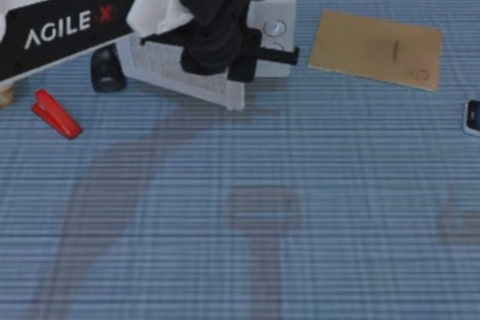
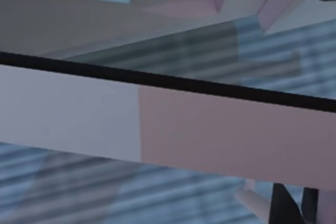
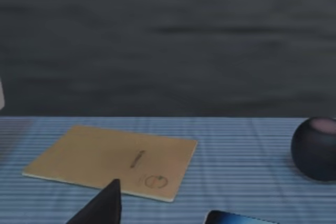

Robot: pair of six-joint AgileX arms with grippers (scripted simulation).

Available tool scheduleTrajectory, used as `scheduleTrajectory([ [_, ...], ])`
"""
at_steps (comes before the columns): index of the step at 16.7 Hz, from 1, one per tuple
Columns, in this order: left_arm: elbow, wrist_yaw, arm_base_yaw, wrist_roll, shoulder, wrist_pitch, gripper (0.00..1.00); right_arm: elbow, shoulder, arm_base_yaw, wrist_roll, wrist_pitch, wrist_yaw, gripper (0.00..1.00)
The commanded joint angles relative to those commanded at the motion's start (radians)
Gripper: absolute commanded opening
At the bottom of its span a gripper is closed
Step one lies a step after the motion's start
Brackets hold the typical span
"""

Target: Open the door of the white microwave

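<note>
A blue striped tablecloth (image 1: 315, 185) covers the table, with a dark wall behind it in my right wrist view. The near half of the cloth carries only the shadows of my arms. Farther back, at the left, a red stapler (image 1: 55, 114) lies flat, and just beyond it stands a small black object (image 1: 107, 70). At the right edge a phone (image 1: 472, 117) shows partly. My right arm is out of the top view; its wrist camera shows one dark fingertip, so I cannot tell how its gripper is set. Beyond it lie a tan notebook (image 1: 375, 49) and a dark round speaker (image 3: 315, 148). At the far middle sits the white microwave (image 1: 274, 31), its door (image 1: 191, 73) swung partly outward. My left gripper (image 1: 247, 58) hangs over the door's free edge; whether it is clenched I cannot tell.
</note>
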Motion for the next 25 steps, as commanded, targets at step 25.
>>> scheduleTrajectory([
  [25,-0.103,0.053,0.018,0.094,-0.067,0.04,0.0,0.0,0.0,0.0,0.0,0.0,0.0,1.0],
])
